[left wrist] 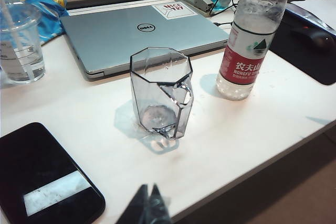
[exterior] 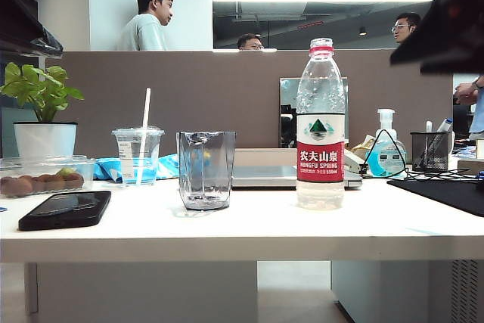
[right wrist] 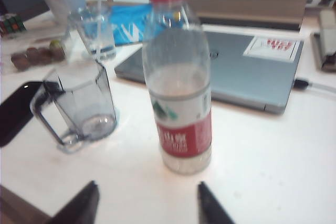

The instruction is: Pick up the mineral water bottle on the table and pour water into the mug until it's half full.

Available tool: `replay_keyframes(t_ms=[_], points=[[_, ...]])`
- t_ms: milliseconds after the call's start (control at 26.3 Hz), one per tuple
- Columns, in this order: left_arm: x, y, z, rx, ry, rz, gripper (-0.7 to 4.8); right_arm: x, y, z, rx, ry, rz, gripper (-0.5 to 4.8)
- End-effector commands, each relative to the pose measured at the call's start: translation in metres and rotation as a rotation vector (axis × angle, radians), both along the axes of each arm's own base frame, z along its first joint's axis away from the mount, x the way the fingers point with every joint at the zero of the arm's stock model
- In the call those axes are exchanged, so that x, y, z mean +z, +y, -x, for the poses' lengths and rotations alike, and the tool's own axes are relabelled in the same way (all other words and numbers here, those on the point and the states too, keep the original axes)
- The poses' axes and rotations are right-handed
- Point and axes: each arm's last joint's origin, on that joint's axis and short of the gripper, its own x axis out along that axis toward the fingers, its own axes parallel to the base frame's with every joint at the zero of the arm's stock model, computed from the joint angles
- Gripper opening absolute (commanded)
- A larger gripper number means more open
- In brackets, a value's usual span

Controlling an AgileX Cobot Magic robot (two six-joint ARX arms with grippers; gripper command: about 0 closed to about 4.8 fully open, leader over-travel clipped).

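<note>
The mineral water bottle [exterior: 321,125] is recorded standing upright on the white worktop [exterior: 249,225], long axis vertical, red neck ring and open mouth uppermost, the white-and-red label turned toward the exterior camera; water is seen in the lower part only. In the left wrist view the bottle's [left wrist: 251,40] mouth is cut off by the picture edge, and in the right wrist view the whole bottle [right wrist: 178,77] is blurred, its label lettering not legible. The mug [exterior: 205,169] is noted upright just beside the bottle on the left of the exterior view, apart from it, rim up; its handle is not made out there but is seen in the left wrist view [left wrist: 161,94] and the right wrist view [right wrist: 79,103]. Whether any water lies in it cannot be told. The left gripper [left wrist: 147,203] is shown only as dark tips at the picture edge, near the worktop's front edge before the mug; the tips appear together, touching nothing. The right gripper [right wrist: 147,203] is shown as two dark tips, the jaws apart, before the bottle and not touching it. A dark blurred mass at the upper right of the exterior view is the right gripper. Behind: a closed silver laptop [left wrist: 136,32], a lidded cup with straw [exterior: 138,155]; to the left, a black phone [exterior: 65,209].
</note>
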Motion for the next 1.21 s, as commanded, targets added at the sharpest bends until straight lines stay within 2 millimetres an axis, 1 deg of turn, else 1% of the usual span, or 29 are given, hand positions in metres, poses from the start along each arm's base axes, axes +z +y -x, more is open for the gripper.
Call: replay_keyframes(t_ms=[38,114,152,190,228,342,418,721,797,835,1025,1215], points=[[0.003,0.0,0.0,0.003,-0.015,0.011,-0.03,-0.003,0.002,-0.006,-0.005,-0.043,-0.014,2.63],[0.003,-0.001,0.0,-0.016,-0.012,0.014,-0.04,-0.007,0.003,-0.012,-0.005,-0.038,-0.013,2.65],[0.003,-0.001,0.0,-0.032,-0.01,0.018,-0.04,-0.01,0.005,-0.016,-0.004,-0.04,-0.014,2.75],[0.003,-0.001,0.001,-0.052,-0.008,0.022,-0.04,-0.015,0.007,-0.023,0.006,-0.049,-0.018,3.1],[0.003,-0.002,0.001,-0.056,-0.008,0.023,-0.04,-0.02,0.01,-0.03,0.012,-0.065,-0.023,3.67],[0.003,-0.002,0.001,-0.056,-0.008,0.023,-0.03,-0.029,0.013,-0.041,0.011,-0.09,-0.03,4.26],[0.003,-0.002,0.001,-0.056,-0.008,0.023,-0.03,-0.036,0.016,-0.049,0.012,-0.11,-0.036,4.79],[0.003,-0.002,0.001,-0.056,-0.008,0.022,-0.04,-0.058,0.024,-0.077,0.005,-0.13,-0.04,4.79],[0.003,-0.002,0.001,-0.056,-0.007,0.022,-0.04,-0.067,0.029,-0.093,0.006,-0.13,-0.04,4.79],[0.003,-0.002,0.001,-0.056,-0.007,0.022,-0.04,-0.069,0.03,-0.097,0.006,-0.131,-0.041,4.79],[0.003,-0.002,0.001,-0.057,-0.005,0.021,-0.04,-0.073,0.037,-0.113,0.012,-0.158,-0.05,4.79],[0.003,-0.002,0.001,-0.056,-0.004,0.02,-0.04,-0.077,0.048,-0.129,0.041,-0.161,-0.053,4.79]])
